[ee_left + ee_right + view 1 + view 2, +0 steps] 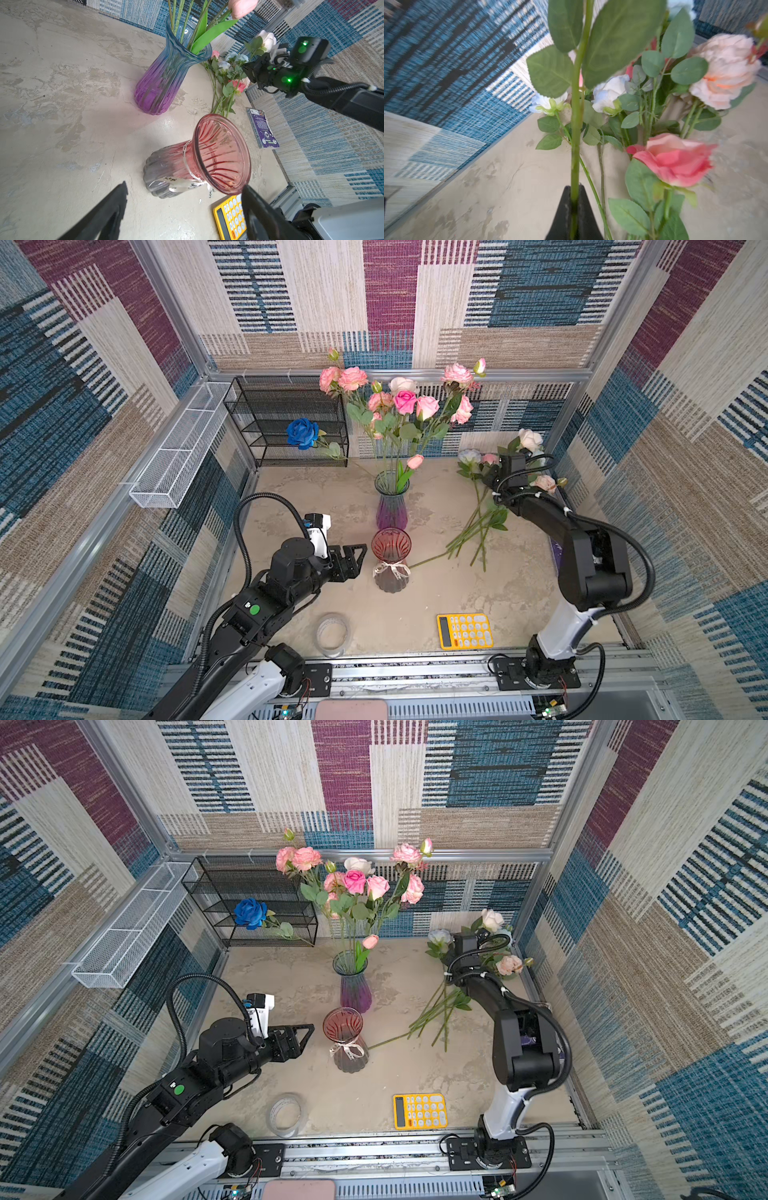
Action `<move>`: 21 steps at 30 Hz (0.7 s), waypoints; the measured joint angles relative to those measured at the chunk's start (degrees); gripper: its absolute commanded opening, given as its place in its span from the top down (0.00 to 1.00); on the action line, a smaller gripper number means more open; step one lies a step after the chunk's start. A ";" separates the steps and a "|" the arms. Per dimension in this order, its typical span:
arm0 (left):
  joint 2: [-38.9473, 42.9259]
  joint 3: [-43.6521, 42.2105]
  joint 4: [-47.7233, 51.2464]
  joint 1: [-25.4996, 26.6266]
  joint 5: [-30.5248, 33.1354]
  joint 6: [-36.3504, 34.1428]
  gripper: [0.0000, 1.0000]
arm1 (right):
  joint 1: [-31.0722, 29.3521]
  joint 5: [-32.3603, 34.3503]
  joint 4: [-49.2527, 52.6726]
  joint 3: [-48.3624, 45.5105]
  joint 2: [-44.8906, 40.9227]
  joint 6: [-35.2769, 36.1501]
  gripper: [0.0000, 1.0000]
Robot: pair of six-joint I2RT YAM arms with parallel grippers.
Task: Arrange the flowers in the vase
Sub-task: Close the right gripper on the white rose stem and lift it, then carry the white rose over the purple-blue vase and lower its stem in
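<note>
Several pink and white flowers (405,402) stand in a blue-to-purple glass vase (391,506) at the middle back. In front of it is a red-topped glass vase (390,560) with a ribbon, nothing in it. More flowers (478,526) lie in a heap on the right. My right gripper (575,189) is shut on one green leafy stem (576,128) above that heap; a white rose (530,439) stands just past it. A deep blue rose (302,433) leans by the shelf. My left gripper (357,556) hangs open just left of the red vase (220,153).
A black mesh shelf (286,423) stands at the back left, with a white mesh basket (178,448) on the left wall. A yellow calculator (464,630) and a clear tape roll (332,635) lie near the front edge. A purple book (262,128) lies by the right wall.
</note>
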State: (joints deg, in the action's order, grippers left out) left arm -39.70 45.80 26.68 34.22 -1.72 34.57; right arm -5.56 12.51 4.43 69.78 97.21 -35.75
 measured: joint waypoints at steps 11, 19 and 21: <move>0.55 1.53 3.26 0.02 0.33 0.31 0.13 | -9.33 -2.08 1.03 -15.06 -37.83 2.08 0.99; 1.20 3.19 5.31 0.02 1.81 0.20 0.13 | -22.12 -6.95 3.43 -7.82 -46.18 6.91 1.00; 1.22 3.56 5.53 0.02 2.05 0.17 0.13 | -26.49 -7.21 3.21 -4.55 -43.87 8.70 1.00</move>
State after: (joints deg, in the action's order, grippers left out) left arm -38.48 49.36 32.21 34.24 0.34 34.74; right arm -32.05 5.30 7.64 65.23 53.34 -27.05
